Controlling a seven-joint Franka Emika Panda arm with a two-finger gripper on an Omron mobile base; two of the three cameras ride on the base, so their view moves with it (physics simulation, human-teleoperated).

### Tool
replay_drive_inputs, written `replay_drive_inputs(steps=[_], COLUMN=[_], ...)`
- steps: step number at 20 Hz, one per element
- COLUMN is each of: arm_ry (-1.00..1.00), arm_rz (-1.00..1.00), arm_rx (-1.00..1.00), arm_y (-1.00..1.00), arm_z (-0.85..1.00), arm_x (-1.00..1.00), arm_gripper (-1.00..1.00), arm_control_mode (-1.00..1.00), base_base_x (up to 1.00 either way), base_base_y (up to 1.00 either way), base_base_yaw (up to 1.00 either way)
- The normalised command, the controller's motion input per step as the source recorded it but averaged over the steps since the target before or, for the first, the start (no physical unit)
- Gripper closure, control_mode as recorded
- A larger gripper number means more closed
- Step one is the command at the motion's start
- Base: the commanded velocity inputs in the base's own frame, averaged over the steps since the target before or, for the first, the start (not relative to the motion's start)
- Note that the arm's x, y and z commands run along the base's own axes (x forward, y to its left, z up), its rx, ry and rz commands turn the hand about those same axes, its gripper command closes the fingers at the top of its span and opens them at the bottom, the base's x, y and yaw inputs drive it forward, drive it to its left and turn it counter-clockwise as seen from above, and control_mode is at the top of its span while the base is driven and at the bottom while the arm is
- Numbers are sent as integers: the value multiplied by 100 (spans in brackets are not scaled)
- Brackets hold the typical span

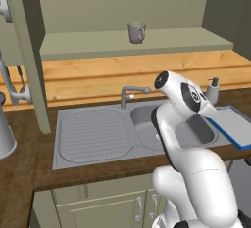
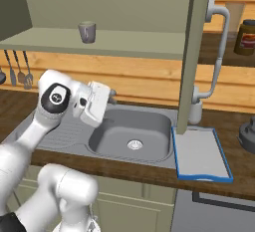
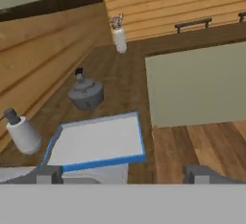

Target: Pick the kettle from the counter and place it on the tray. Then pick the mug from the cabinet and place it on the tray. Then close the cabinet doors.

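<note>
Gripper (image 3: 123, 174) released, jaws wide, nothing held, above sink end of counter (image 3: 120, 88). Kettle (image 3: 86, 94) on counter beyond far edge of empty tray (image 3: 140, 139). Mug (image 1: 137, 32) on cabinet (image 1: 122, 43) shelf. Risk: reach across tray clips blue rim; thin handle slips between fingers; pump bottle (image 3: 21, 131) near tray corner knocked.

Honey-coloured plank wall (image 1: 122, 75) runs behind a grey steel sink (image 1: 93, 134) with a tap (image 1: 130, 93) — utensils (image 2: 17, 66) hang on it at one side, a grey cabinet door handle stands in front at the other — and a wood floor (image 3: 202, 146) lies below.
</note>
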Motion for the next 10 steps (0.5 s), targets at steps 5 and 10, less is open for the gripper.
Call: replay_drive_inputs(steps=[5,10], arm_ry=[0,1], arm_rz=[-11,3], arm_rx=[-2,-8], arm_y=[-65,-50], arm_z=[-2,-3], arm_x=[-2,-6], arm_gripper=[-100,-100], arm_control_mode=[-100,-100], base_base_x=[0,0], base_base_y=[0,0], base_base_yaw=[0,0])
